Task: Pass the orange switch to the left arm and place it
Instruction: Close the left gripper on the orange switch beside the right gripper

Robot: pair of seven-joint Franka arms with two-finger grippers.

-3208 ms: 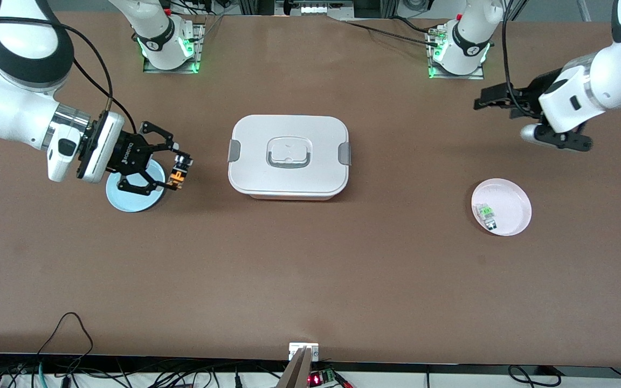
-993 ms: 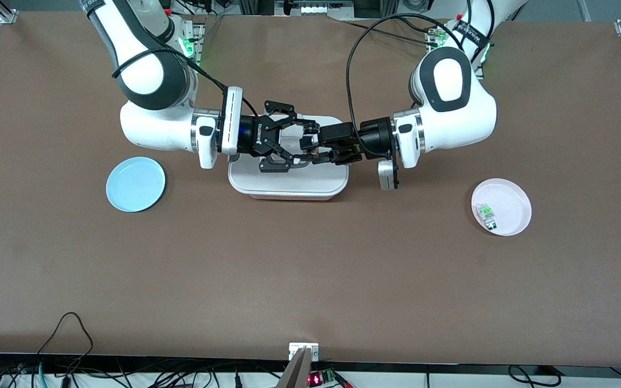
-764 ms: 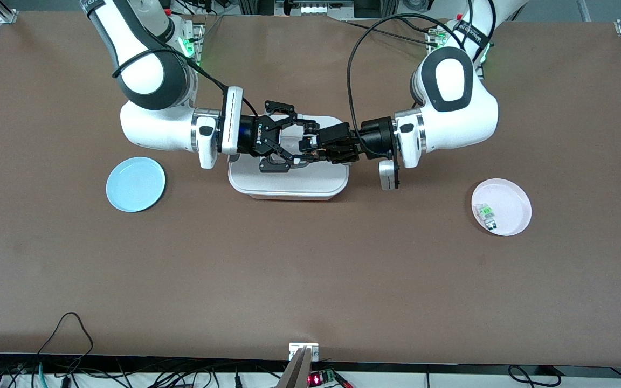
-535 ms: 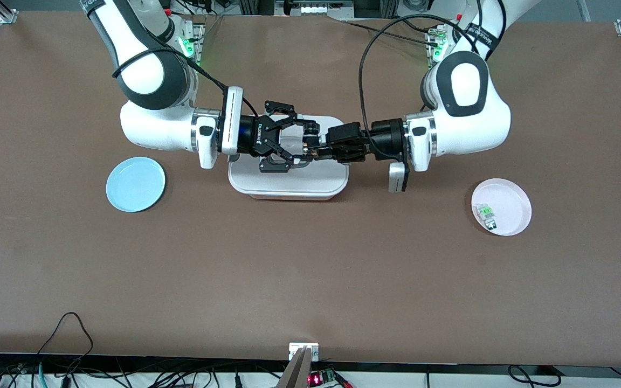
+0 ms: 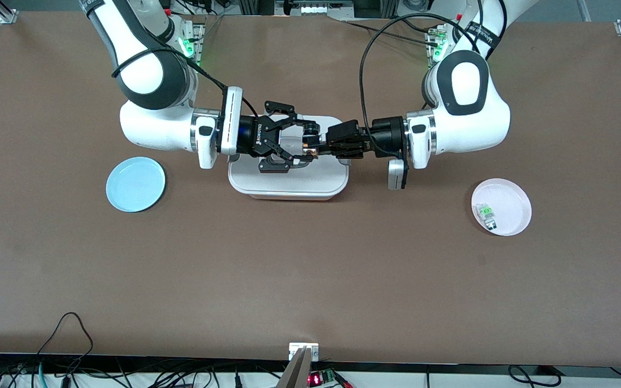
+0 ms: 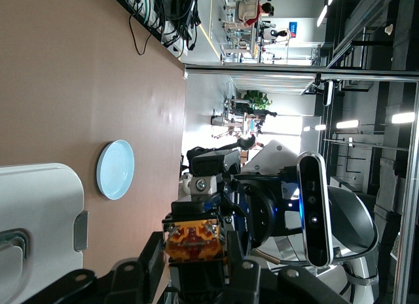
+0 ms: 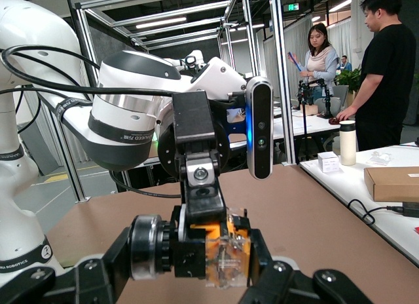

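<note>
Mid-air handover over box [image 5: 288,186]. Right gripper [image 5: 298,144] pinching orange switch [image 5: 308,149], left gripper closing on it. Risk: mistimed release, switch dropping onto lid.

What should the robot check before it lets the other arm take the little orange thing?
1. Both grippers meet over the box: ok.
2. Right gripper grips the orange switch: ok.
3. Left gripper closed on the switch: not yet; its fingers are still closing.
4. Switch held above the box lid, not touching: ok.
5. Pink plate has room beside the clear-and-green component: ok.
</note>
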